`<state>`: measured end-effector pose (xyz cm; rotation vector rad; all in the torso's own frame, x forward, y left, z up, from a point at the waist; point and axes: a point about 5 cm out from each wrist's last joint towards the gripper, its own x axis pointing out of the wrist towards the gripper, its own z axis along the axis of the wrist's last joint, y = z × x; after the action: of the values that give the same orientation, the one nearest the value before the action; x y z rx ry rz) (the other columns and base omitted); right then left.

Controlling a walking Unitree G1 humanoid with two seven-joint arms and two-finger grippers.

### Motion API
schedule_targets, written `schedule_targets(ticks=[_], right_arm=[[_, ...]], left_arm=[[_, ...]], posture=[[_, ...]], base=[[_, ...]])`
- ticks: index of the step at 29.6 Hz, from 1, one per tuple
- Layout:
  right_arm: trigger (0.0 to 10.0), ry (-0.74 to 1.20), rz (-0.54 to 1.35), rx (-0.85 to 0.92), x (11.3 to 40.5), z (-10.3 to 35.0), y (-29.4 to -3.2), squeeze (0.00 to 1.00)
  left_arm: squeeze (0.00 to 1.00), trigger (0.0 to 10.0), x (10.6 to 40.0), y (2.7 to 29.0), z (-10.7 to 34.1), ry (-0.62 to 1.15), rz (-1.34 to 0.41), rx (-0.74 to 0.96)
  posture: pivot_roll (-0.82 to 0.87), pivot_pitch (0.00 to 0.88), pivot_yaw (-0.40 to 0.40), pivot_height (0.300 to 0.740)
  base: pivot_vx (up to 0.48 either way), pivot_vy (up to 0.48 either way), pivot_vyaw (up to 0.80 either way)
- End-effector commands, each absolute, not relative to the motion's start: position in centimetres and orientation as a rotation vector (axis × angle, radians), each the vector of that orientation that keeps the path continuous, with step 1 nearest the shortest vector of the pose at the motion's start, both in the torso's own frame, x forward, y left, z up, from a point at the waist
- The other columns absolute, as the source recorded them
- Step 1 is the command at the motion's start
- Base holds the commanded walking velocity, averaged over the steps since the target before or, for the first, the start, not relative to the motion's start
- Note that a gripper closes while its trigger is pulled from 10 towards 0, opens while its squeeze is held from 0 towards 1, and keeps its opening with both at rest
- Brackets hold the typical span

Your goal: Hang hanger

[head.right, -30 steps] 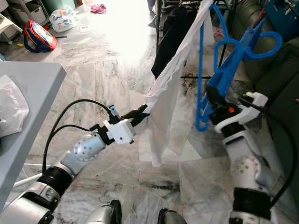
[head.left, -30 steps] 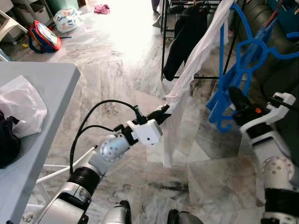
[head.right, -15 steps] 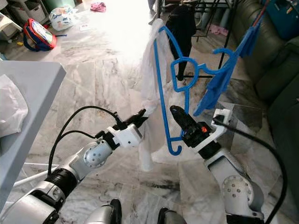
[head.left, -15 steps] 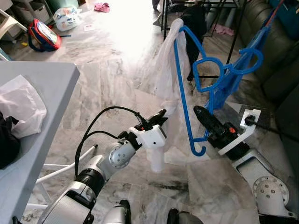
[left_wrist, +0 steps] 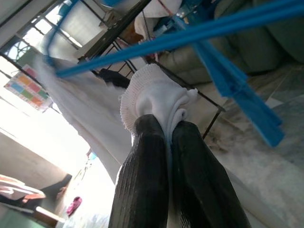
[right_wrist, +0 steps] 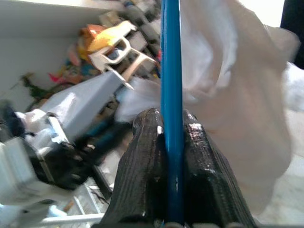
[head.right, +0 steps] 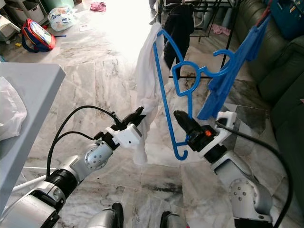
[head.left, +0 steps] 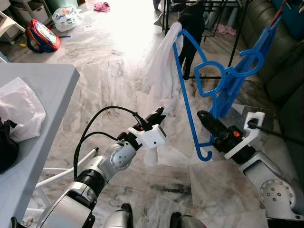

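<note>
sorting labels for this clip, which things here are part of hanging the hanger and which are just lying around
Part of the job:
- blue plastic hanger, clamped in the right gripper
- white cloth garment draped on it, its hem pinched by the left gripper
- black metal drying rack behind

Just lying about:
- red and blue bag on the floor
- crumpled white plastic bag on the grey table
- dark green sofa

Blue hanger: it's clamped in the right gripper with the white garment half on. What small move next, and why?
Probably lift the blue hanger back toward the drying rack. The right gripper is shut on its bar and the left gripper pinches the white garment's hem, so the cloth is draped over one hanger arm but the hanger isn't on the rack yet.
</note>
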<state>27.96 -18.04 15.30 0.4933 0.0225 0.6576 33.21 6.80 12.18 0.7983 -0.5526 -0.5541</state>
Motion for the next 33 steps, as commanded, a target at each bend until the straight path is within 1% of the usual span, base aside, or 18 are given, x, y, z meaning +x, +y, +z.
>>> schedule_targets(ticks=[1,4,5,6,8,9,15,18,19,20,21,23,24,26,33], right_arm=[[10.0,0.04,0.611,0.499,28.2,14.9,-18.7,0.0],[10.0,0.135,0.516,0.414,28.5,13.2,-19.5,0.0],[10.0,0.135,0.516,0.414,28.5,13.2,-19.5,0.0],[10.0,0.209,0.476,0.355,28.4,12.0,-19.9,0.0],[10.0,0.258,0.465,0.301,28.0,11.2,-20.3,0.0],[10.0,0.258,0.465,0.301,28.0,11.2,-20.3,0.0],[10.0,0.291,0.42,0.203,27.5,10.9,-22.9,0.0],[10.0,0.347,0.464,0.121,26.6,10.2,-23.5,0.0],[10.0,0.375,0.487,0.083,26.2,9.9,-23.6,0.0],[10.0,0.426,0.531,-0.003,25.4,9.3,-23.9,0.0],[10.0,0.426,0.531,-0.003,25.4,9.3,-23.9,0.0],[10.0,0.499,0.594,-0.106,24.2,8.3,-24.4,0.0],[10.0,0.515,0.607,-0.13,23.9,8.1,-24.6,0.0],[10.0,0.534,0.662,-0.164,23.2,8.0,-24.8,0.0],[10.0,0.504,0.682,-0.157,23.2,8.7,-24.9,0.0]], left_arm=[[0.0,10.0,33.4,7.0,12.2,-0.556,-0.54,0.809],[0.0,10.0,33.5,7.2,12.6,-0.573,-0.51,0.808],[0.0,10.0,33.5,7.2,12.6,-0.573,-0.51,0.808],[0.0,10.0,33.7,7.5,12.9,-0.586,-0.479,0.812],[0.0,10.0,33.9,7.8,13.0,-0.587,-0.46,0.812],[0.0,10.0,33.9,7.8,13.0,-0.587,-0.46,0.812],[0.0,10.0,34.7,9.1,14.2,-0.597,-0.383,0.819],[0.0,10.0,35.1,9.5,14.7,-0.609,-0.364,0.829],[0.0,10.0,35.2,9.6,15.0,-0.614,-0.356,0.828],[0.0,10.0,35.4,9.8,15.5,-0.628,-0.343,0.824],[0.0,10.0,35.4,9.8,15.5,-0.628,-0.343,0.824],[0.0,10.0,35.6,9.9,16.2,-0.645,-0.335,0.819],[0.0,10.0,35.7,9.9,16.4,-0.652,-0.333,0.815],[0.0,10.0,35.8,10.0,16.8,-0.668,-0.332,0.815],[0.0,10.0,35.6,9.9,16.7,-0.673,-0.361,0.815]], posture=[[-0.06,0.22,-0.007,0.74],[-0.06,0.221,-0.008,0.74],[-0.06,0.221,-0.008,0.74],[-0.06,0.221,-0.008,0.74],[-0.06,0.227,-0.005,0.74],[-0.06,0.227,-0.005,0.74],[-0.06,0.233,0.0,0.74],[-0.06,0.234,0.004,0.74],[-0.06,0.234,0.006,0.74],[-0.06,0.235,0.008,0.74],[-0.06,0.235,0.008,0.74],[-0.05,0.236,0.01,0.74],[-0.05,0.237,0.012,0.74],[-0.05,0.237,0.014,0.74],[-0.05,0.238,0.022,0.74]], base=[[0.0,0.0,0.0],[0.0,0.0,0.0],[0.0,0.0,0.0],[0.0,0.0,0.0],[0.0,0.0,0.0],[0.0,0.0,0.0],[0.0,0.0,0.0],[0.0,0.0,0.0],[0.0,0.0,0.0],[0.0,0.0,0.0],[0.0,0.0,0.0],[0.0,0.0,0.0],[0.0,0.0,0.0],[0.0,0.0,0.0],[0.0,0.0,0.0]])
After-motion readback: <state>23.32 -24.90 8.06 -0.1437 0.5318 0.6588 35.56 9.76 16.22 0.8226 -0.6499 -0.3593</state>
